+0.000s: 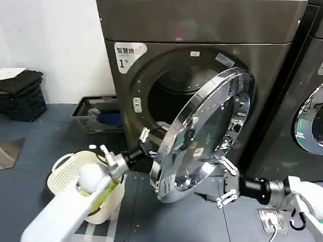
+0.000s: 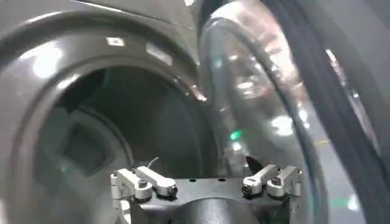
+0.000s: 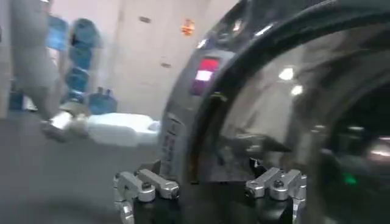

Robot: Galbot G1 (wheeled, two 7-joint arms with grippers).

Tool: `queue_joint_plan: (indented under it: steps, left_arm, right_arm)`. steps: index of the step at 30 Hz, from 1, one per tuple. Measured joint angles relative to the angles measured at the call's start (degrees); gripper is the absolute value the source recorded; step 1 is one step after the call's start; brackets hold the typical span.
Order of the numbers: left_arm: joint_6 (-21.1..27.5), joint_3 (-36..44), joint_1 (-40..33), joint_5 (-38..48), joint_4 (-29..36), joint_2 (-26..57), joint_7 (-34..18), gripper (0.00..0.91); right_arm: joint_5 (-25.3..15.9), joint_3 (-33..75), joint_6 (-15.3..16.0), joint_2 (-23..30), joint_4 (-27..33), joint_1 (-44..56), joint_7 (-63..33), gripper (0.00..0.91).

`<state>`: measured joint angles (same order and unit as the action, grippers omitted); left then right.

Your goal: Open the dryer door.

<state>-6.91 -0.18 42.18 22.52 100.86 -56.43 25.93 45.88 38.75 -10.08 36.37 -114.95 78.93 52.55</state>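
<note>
Even indoor light, bright glare on the dryer door (image 1: 204, 133) chrome, dark drum interior, both wrist views motion-blurred

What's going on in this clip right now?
The robot is opening the dryer door of the dryer marked "1". The door stands partly swung out, the drum opening exposed. The left gripper is open at the door's free edge by the opening; the right gripper is open at the door's lower outer rim.

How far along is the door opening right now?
Done: the dryer door is unlatched and swung partway out, exposing the dryer drum. In hand: left hand open inside the door's free edge, right hand open at its outer face. Left: swinging it fully open.
</note>
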Motion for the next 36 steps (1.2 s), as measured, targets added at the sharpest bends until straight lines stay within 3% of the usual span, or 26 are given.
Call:
queue_joint_plan:
  steps: [10, 16, 27, 36]
  left_arm:
    - [-0.8, 5.2, -2.5, -1.3, -1.0, -3.4, -0.7, 0.907]
    - [-1.2, 7.4, -4.0, -1.7, -2.3, -5.8, -1.2, 0.907]
    - [-2.0, 11.2, -6.3, -2.3, -4.0, -8.9, -1.9, 0.907]
    - [-2.1, 14.4, -8.3, -2.6, -5.7, -11.3, -2.5, 0.907]
  right_arm:
    - [-1.0, 19.0, -6.5, 9.0, -3.6, 19.2, -9.1, 0.907]
    - [-6.0, 27.4, -8.0, 16.1, -5.9, 27.8, -18.3, 0.907]
    - [-15.8, 37.7, -7.0, 29.6, -6.5, 36.1, -36.6, 0.907]
    - [-23.9, 43.6, -0.1, 39.2, -6.5, 37.8, -53.3, 0.907]
